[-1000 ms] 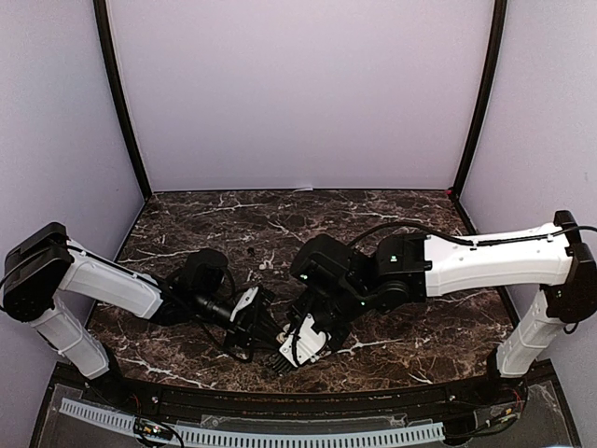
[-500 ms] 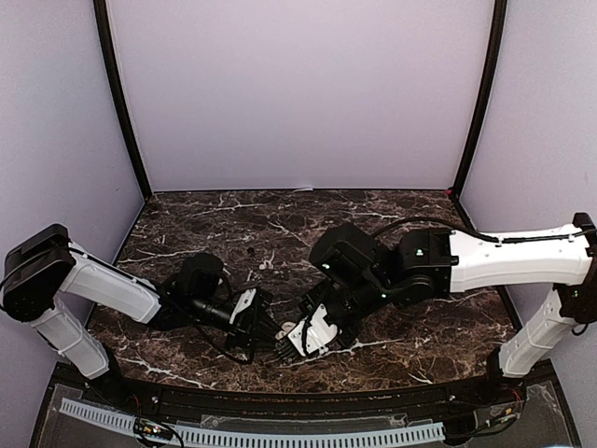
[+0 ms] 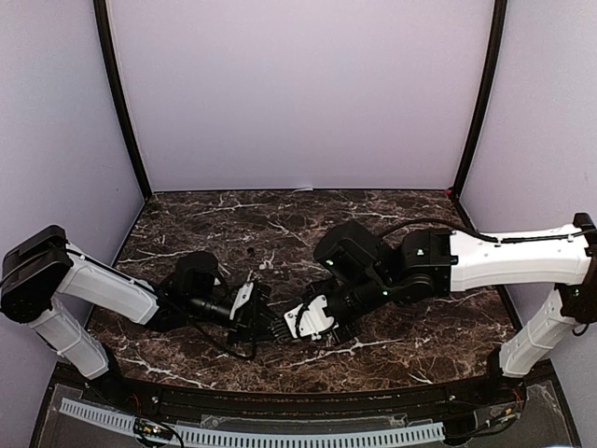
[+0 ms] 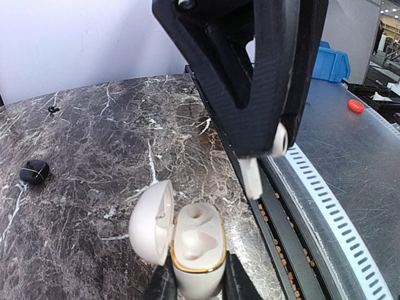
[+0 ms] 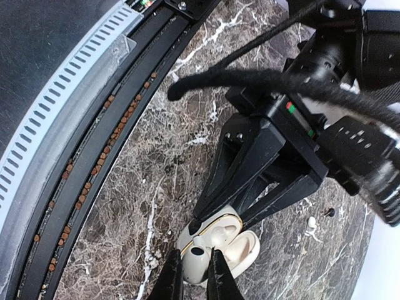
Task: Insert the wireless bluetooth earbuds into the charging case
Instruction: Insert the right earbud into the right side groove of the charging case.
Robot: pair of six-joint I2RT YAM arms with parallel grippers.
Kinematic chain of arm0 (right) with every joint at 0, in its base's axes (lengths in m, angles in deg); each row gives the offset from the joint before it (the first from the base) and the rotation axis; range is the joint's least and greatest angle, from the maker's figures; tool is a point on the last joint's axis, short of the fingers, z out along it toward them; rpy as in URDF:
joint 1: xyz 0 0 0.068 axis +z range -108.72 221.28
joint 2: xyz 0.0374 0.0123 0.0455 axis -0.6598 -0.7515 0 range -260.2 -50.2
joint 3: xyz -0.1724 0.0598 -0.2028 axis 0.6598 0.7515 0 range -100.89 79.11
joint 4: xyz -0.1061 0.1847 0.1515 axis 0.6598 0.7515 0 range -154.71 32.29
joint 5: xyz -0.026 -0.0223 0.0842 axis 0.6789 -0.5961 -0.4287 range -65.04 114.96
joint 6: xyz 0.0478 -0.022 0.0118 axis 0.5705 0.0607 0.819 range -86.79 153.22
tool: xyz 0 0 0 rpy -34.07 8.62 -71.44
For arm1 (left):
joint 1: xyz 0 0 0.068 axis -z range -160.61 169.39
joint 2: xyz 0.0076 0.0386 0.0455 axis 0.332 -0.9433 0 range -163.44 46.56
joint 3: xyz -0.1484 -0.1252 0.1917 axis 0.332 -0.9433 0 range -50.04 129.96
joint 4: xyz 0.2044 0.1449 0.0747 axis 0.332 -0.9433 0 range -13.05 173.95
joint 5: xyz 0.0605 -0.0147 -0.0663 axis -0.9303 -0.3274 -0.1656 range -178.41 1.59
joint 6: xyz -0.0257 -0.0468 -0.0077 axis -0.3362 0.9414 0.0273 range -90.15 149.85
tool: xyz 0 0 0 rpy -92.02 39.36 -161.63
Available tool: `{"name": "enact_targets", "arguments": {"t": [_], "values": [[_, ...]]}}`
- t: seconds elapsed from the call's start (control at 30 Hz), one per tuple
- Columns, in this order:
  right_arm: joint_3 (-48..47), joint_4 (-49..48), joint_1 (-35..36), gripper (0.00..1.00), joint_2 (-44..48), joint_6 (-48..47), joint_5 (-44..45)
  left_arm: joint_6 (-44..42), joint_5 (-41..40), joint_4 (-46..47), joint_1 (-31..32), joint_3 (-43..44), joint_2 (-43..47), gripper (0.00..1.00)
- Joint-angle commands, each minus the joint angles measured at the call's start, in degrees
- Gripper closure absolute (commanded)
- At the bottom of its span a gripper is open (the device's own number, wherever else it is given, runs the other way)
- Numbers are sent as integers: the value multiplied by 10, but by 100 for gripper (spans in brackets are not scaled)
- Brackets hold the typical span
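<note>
One white earbud [image 5: 195, 255] is pinched between the fingers of the right gripper [image 5: 194, 275], whose jaws are closed down on it, with the stem pointed downward. The bud is held just beside the open charging case [image 4: 197, 247], slightly above it and on the side away from its lid [image 4: 152, 220]. In the left wrist view a gap is seen between the stem and the case. The case is clamped at its lower body by the left gripper [image 4: 199, 275], the jaws pressed against both of its sides. The lid is swung open sideways, and two moulded sockets are exposed inside a gold rim. Well away from the case, on the lid side, a small black bud [image 4: 34, 170] is seen lying loose on the dark marble table [image 4: 94, 137]. A tiny white piece [image 5: 311, 221] is seen beyond the case in the right wrist view; whether it is another bud cannot be told.
</note>
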Motion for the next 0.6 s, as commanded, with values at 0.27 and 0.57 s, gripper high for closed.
{"name": "enact_targets", "arguments": {"t": [0.27,0.57], "values": [[2,3,-15,100,-24,35,35,9,0,22,0,-14,31,99],[13,0,-20,100,-22,38,37,9,2,24,0,-13,31,99]]}}
